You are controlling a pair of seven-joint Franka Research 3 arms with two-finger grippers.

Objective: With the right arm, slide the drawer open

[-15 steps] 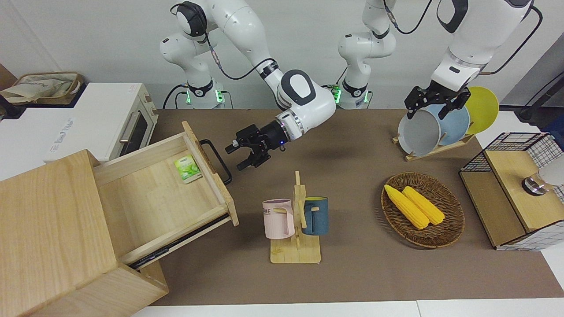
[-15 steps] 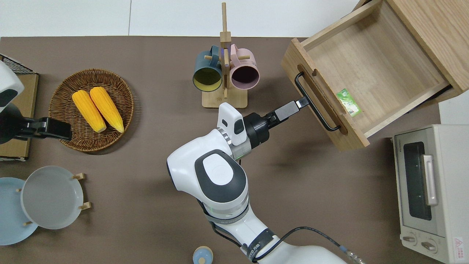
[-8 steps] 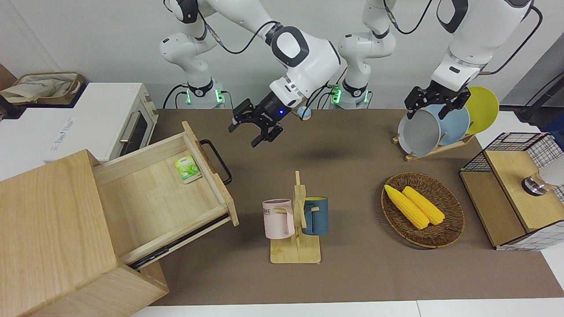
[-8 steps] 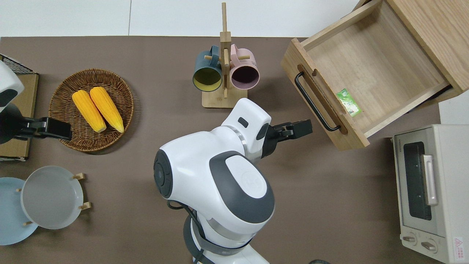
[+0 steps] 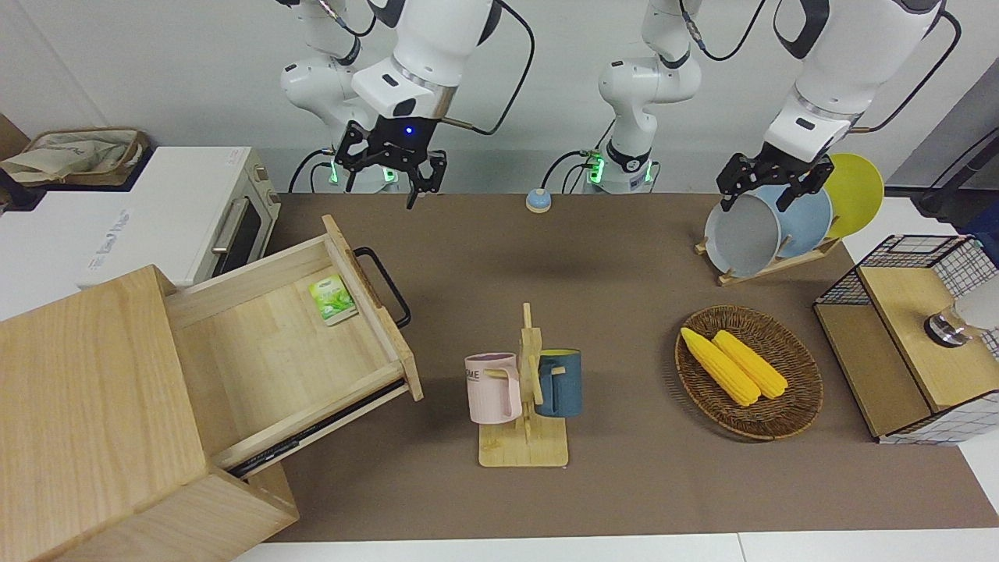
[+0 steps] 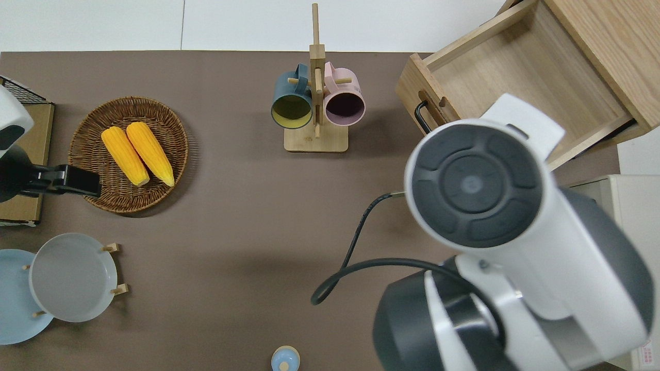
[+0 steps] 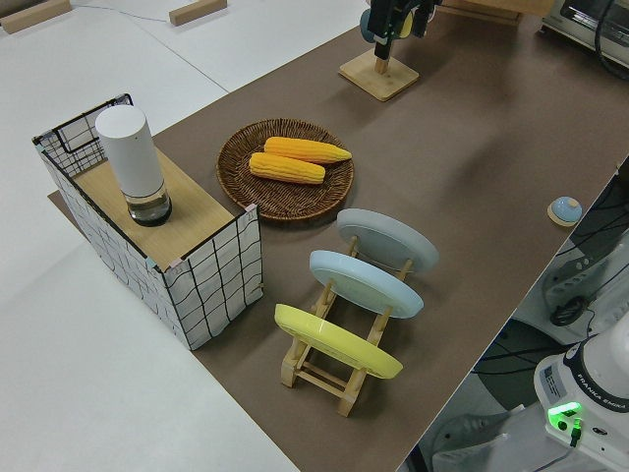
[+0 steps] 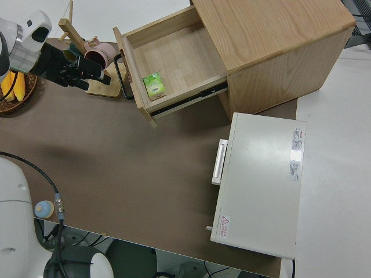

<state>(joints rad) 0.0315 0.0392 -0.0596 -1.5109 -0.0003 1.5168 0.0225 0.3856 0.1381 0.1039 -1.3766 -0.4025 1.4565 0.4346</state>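
The drawer (image 5: 289,343) stands slid well out of the pale wooden box (image 5: 86,414) at the right arm's end of the table. Its black bar handle (image 5: 384,286) is free. A green packet (image 5: 332,300) lies inside it. The drawer also shows in the overhead view (image 6: 521,77) and the right side view (image 8: 174,58). My right gripper (image 5: 388,178) hangs open and empty in the air, fingers down, blue light lit, well clear of the handle. In the overhead view the arm's own elbow (image 6: 474,180) hides it. The left arm is parked, its gripper (image 5: 769,187) open.
A white toaster oven (image 5: 226,218) stands beside the box, nearer to the robots. A mug rack (image 5: 524,390) with two mugs, a basket of corn (image 5: 749,371), a plate rack (image 5: 769,234), a wire-mesh cabinet (image 5: 905,336) and a small blue knob (image 5: 537,201) are on the table.
The right gripper has left the drawer handle, risen and swung back toward the robots, turning its fingers downward. The drawer has stayed open and has not moved.
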